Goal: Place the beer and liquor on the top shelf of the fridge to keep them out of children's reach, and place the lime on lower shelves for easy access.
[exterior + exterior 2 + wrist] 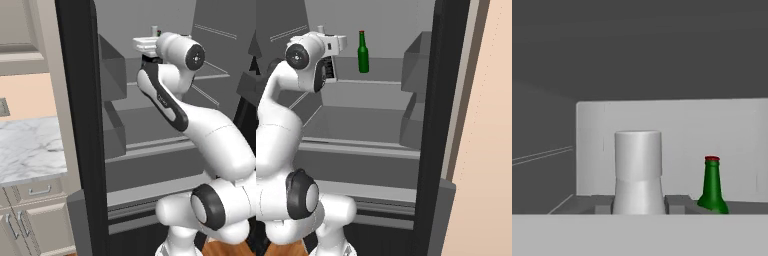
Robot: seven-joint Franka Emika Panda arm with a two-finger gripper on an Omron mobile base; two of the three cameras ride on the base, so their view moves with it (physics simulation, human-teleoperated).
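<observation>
One beer (363, 52) upright, neck up, liquor (638, 172) vertical in pincer (638, 202)

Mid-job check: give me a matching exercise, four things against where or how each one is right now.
Things:
1 beer
2 liquor
3 fridge door
4 counter

States:
A open, black
B in the shut gripper
C upright on the top shelf
D white marble, veined

Pairs: 1-C, 2-B, 3-A, 4-D
</observation>
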